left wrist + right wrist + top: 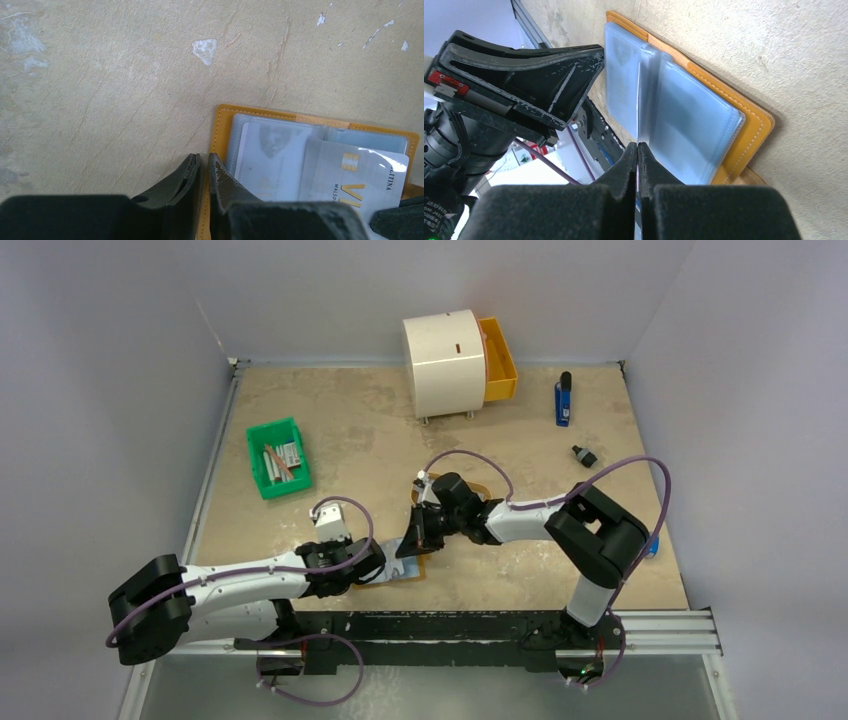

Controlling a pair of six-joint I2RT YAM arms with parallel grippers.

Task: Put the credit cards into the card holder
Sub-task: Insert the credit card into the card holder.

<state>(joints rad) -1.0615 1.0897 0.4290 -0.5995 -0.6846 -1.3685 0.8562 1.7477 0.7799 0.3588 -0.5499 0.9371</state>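
The orange-tan card holder (412, 568) lies open near the table's front edge, its clear sleeves up (220, 130) (744, 135). One pale card with a faint face print (272, 155) sits inside a sleeve. A second credit card (350, 175), grey-white with gold print, lies slanted over the right sleeves. It shows edge-on (639, 100) in the right wrist view. My right gripper (412, 545) (638, 146) is shut on that card. My left gripper (349, 560) (204, 157) is pinched on the holder's orange left edge, with only a thin gap between its fingers.
A green bin (278, 457) with sticks stands at the left. A white round cabinet (450, 362) with an open orange drawer (498, 360) stands at the back. A blue object (563, 400) and a small black one (584, 455) lie at the right.
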